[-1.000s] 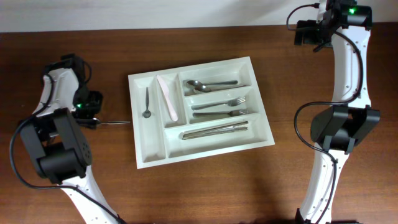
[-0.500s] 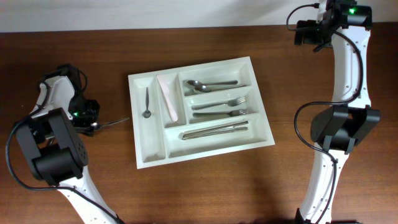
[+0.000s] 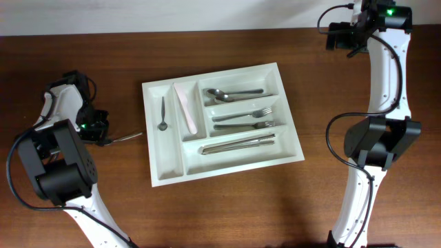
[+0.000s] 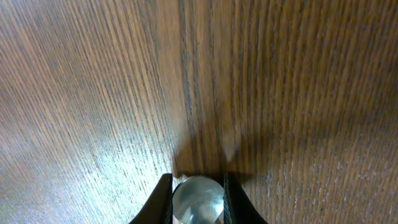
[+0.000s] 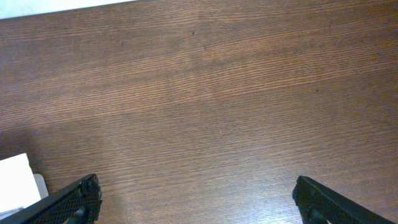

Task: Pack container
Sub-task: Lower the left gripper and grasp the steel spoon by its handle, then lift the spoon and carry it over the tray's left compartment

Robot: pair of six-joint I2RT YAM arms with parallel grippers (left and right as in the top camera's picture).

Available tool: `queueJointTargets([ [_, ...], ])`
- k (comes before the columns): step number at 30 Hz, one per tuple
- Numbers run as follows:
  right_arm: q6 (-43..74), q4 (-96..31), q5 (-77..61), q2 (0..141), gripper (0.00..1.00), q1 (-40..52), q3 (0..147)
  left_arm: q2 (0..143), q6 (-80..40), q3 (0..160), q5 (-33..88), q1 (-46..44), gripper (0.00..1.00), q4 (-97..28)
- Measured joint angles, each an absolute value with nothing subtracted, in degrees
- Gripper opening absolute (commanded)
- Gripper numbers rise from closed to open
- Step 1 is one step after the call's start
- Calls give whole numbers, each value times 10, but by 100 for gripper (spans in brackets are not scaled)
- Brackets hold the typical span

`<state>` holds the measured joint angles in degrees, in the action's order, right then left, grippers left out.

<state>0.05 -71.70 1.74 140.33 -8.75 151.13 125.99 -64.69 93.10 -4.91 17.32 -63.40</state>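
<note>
Closing since before, left claw [image 4: 197,199] pinches a shiny utensil [image 3: 127,136] beside the white five-compartment container [image 3: 164,160]; right claw [image 5: 196,202] gapes wide.

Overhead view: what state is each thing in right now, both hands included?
container: flat on the table, cutlery in all five compartments.
metal utensil: outside the container, gripped at one end, its thin end pointing toward the container.
left hand: shut on the metal utensil.
right hand: open, holding nothing.
</note>
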Motion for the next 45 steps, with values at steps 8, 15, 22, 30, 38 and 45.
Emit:
queueJointTargets([
  [8,1,-717,17,1403,99,-88,1511,1260,-646,931,-49,173,2,-629],
  [15,0,-717,17,1403,99,-88,1511,1260,-645,931,-49,173,2,-614],
  [22,1,-717,17,1403,99,-88,1511,1260,-639,946,-49,173,2,-603],
  [30,1,-717,17,1403,99,-88,1511,1260,-597,1046,-50,182,2,-601],
  [38,0,-717,17,1403,99,-88,1511,1260,-507,1133,-49,200,2,-601],
  [45,0,-717,17,1403,99,-88,1511,1260,-324,1173,5,196,2,-601],
])
